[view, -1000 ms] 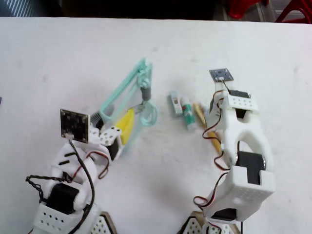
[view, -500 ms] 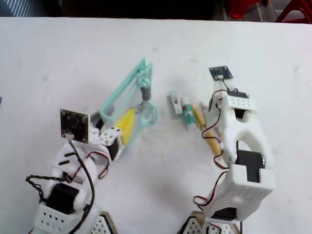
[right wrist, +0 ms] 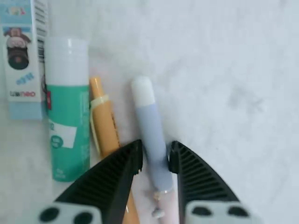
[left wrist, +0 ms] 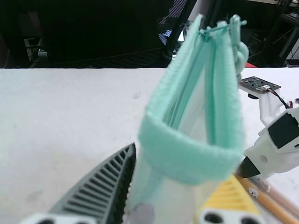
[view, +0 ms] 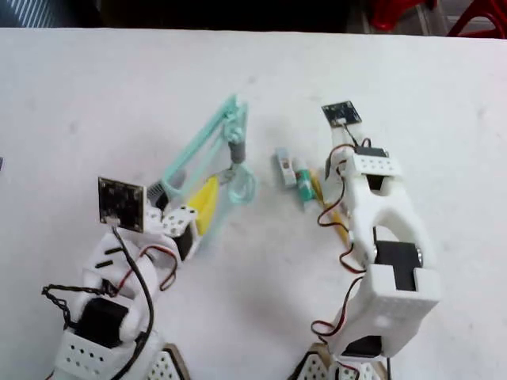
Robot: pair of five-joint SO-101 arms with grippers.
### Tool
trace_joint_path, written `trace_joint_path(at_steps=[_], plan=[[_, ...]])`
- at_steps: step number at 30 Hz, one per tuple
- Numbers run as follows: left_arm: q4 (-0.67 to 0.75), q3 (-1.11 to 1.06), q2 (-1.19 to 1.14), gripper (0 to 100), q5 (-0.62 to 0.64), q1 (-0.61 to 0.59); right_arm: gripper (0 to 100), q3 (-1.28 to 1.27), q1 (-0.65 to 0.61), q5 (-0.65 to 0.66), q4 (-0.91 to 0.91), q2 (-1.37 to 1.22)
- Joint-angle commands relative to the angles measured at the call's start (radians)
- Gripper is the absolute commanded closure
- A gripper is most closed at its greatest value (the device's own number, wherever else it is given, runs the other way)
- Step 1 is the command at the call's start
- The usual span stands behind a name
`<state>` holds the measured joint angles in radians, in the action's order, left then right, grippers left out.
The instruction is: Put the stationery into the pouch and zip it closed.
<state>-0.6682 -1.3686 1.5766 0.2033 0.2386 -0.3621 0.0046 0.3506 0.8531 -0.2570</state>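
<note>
A mint-green pouch (view: 207, 149) lies slanted on the white table, its zip open along the top. My left gripper (view: 194, 207) is shut on its near end; the left wrist view has the pouch (left wrist: 196, 140) between the black and yellow fingers (left wrist: 100, 189). To its right lie a small eraser box (view: 283, 168), a green glue stick (view: 303, 182) and an orange pen (view: 318, 188). My right gripper (right wrist: 155, 149) sits at that row, its fingers touching both sides of a lilac pen (right wrist: 148, 121) that rests on the table beside the orange pen (right wrist: 105, 126) and glue stick (right wrist: 69, 116).
The right arm's body (view: 388, 237) covers the table beside the stationery. The orange pen's lower end pokes out under it. Open table stretches behind the pouch and between the two arms. Dark room and red chair legs (view: 396, 12) lie beyond the far edge.
The right arm has swung left, closing in on the glue stick and pens; its wrist board shifted up-left. The left arm and pouch have stayed put.
</note>
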Motion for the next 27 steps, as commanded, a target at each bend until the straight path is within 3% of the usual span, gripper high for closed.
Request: trace_joint_path(at_steps=[1,8,11,23,27], plan=[[0.025,0.003,0.008,80,-0.008,0.012,90.3,0.094,-0.012,0.008,0.047,-0.030],[0.025,0.003,0.008,80,-0.008,0.012,91.3,0.193,0.005,0.003,0.137,-0.113],[0.025,0.003,0.008,80,-0.008,0.012,98.9,0.198,0.012,0.002,0.140,-0.117],[0.025,0.003,0.008,80,-0.008,0.012,98.1,0.198,0.030,-0.002,0.140,-0.117],[0.025,0.003,0.008,80,-0.008,0.012,98.1,0.198,0.053,-0.057,0.137,-0.116]])
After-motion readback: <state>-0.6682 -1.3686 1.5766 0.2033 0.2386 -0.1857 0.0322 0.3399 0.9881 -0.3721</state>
